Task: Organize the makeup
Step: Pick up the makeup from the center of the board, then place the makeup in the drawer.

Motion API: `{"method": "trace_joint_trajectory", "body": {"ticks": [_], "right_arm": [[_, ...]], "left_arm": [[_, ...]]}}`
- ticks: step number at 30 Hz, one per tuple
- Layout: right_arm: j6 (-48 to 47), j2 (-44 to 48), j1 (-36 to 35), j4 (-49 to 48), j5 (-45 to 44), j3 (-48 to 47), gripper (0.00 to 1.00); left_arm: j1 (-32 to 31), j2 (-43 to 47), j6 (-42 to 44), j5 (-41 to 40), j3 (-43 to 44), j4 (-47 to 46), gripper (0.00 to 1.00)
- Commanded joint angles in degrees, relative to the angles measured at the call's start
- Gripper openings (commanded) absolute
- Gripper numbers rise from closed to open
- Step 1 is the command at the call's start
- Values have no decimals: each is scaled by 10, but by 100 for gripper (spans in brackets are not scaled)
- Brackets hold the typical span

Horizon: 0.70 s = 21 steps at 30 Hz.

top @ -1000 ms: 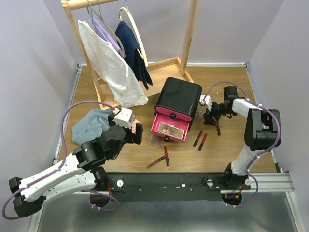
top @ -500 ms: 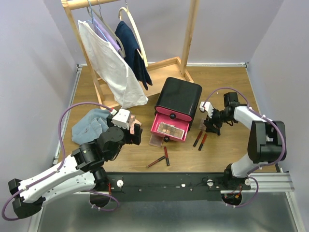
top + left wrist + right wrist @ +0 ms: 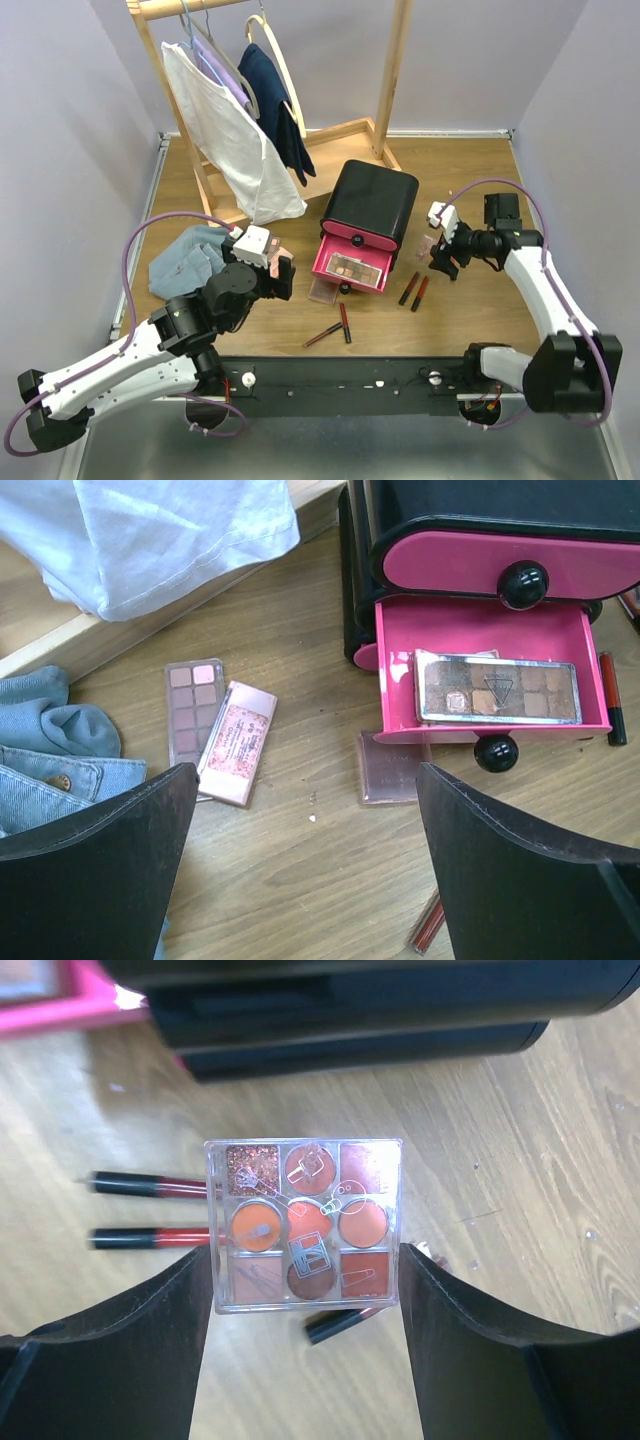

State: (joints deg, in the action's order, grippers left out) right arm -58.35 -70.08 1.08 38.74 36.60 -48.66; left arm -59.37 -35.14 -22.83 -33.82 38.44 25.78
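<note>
The wooden worktop (image 3: 480, 180) is sitting between pale lavender walls, with a metal rail (image 3: 150, 220) running along its left edge and the black base rail (image 3: 350, 378) closing its near edge. A clothes rack (image 3: 396, 70) is standing at the far left, with a white shirt (image 3: 225, 130) and a navy garment (image 3: 272, 95) hanging from it. A denim cloth (image 3: 185, 258) is lying bunched near the left edge. The black box (image 3: 375, 200) is standing mid-worktop with a pink drawer (image 3: 395, 670) pulled open and an eyeshadow palette (image 3: 497, 687) lying inside it. A clear flat case (image 3: 392, 770) is lying just in front of that drawer. Left of the box, 2 more palettes (image 3: 190, 710) are lying overlapped. Lip tubes (image 3: 414, 289) are lying in 2 pairs, 1 right of the drawer and 1 toward the near edge, plus a single one under the right end effector. The right end effector (image 3: 305, 1260) is gripping a square blush case (image 3: 305, 1225) by its 2 side edges, above the wood right of the box. The left end effector (image 3: 305, 870) is hovering with its fingers spread wide and holding nothing, between the denim and the drawer. Mostly bare wood is stretching from the box to the right wall and back to the far wall.
</note>
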Motion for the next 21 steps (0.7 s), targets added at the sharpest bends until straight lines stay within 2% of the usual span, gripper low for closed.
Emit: {"method": "trace_joint_trajectory", "body": {"ticks": [1,10,19,21], "right_arm": [[39,73,-3,81,49,2,31],[42,142,-4,158,94,-38,30],[10,144,-10,196,119,-67,30],[11,144,-31,194,119,-78,30]], "left_arm": [[-1,5,-5,-11,-7,-26,99],[0,2,-2,-3,-13,-39,99],[0,5,-5,-4,-20,-41,99],[0,9,-9,-5,-20,-41,99]]}}
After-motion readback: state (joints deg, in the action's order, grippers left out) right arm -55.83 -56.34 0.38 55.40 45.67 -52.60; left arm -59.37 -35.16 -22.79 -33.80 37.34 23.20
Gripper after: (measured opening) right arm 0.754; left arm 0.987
